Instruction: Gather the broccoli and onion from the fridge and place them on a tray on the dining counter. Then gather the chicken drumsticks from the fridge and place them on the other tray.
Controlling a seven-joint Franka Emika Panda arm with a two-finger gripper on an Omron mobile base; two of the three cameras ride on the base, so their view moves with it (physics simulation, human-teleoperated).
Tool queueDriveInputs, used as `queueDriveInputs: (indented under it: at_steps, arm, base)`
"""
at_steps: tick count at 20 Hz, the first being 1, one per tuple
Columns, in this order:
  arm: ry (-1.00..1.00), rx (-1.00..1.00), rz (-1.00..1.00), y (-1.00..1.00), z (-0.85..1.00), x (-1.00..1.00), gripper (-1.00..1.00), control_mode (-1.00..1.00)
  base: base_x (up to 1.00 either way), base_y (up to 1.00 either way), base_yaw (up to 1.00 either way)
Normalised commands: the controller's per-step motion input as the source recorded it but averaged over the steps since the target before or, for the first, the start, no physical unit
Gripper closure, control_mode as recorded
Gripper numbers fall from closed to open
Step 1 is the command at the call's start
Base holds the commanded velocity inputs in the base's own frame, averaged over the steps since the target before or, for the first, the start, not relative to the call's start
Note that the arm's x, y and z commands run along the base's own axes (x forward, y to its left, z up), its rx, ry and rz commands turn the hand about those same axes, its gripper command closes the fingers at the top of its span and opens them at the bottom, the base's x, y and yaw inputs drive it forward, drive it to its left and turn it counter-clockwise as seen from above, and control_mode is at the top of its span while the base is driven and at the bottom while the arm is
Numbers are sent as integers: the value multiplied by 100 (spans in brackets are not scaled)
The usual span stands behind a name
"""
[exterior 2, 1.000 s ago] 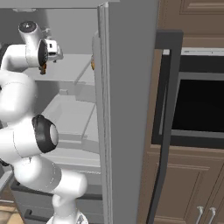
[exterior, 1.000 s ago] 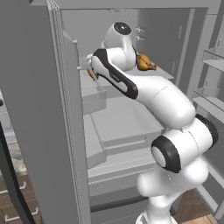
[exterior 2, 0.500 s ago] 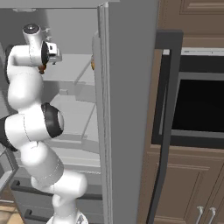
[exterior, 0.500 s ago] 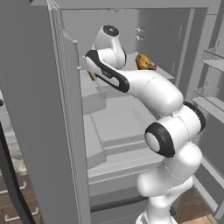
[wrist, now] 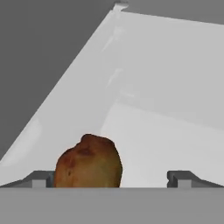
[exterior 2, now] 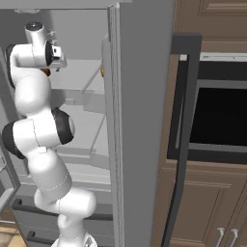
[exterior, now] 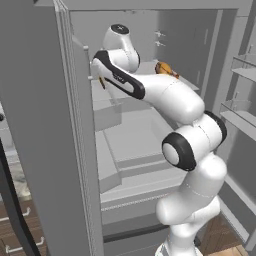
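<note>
The fridge [exterior: 135, 135] stands open and my arm reaches into its upper shelf. In the hand view a golden-brown chicken drumstick [wrist: 89, 162] lies on the white shelf floor just ahead. It sits left of centre, close to the left fingertip. My gripper [wrist: 111, 180] is open, its fingertips [wrist: 41, 178] wide apart and holding nothing. A drumstick [exterior: 164, 68] also shows on the upper shelf to the right of my arm. A small orange bit [exterior: 102, 82] peeks out under my forearm; I cannot tell what it is. Broccoli, onion and dining counter are out of view.
The fridge's grey side wall [exterior 2: 140, 120] and left door [exterior: 45, 125] flank my arm closely. Door shelves [exterior: 245, 70] hang at the right. A built-in oven with a dark window [exterior 2: 217, 116] and brown cabinet doors [exterior 2: 202, 212] stand beside the fridge.
The arm has folded further into the fridge: wrist and forearm swung left and the elbow rose. The gripper has stayed open. The drumstick on the shelf has not moved.
</note>
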Motion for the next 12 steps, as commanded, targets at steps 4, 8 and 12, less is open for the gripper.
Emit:
queueDriveInputs:
  at_steps: [4,8,12]
  arm:
    - [-3,-10,0,0,-56,-51,-100,-100]
    - [-13,-7,0,-1,-41,-27,-100,-100]
    - [-4,0,4,0,-7,0,100,-100]
  base:
    - [0,0,0]
    - [0,0,0]
    - [0,0,0]
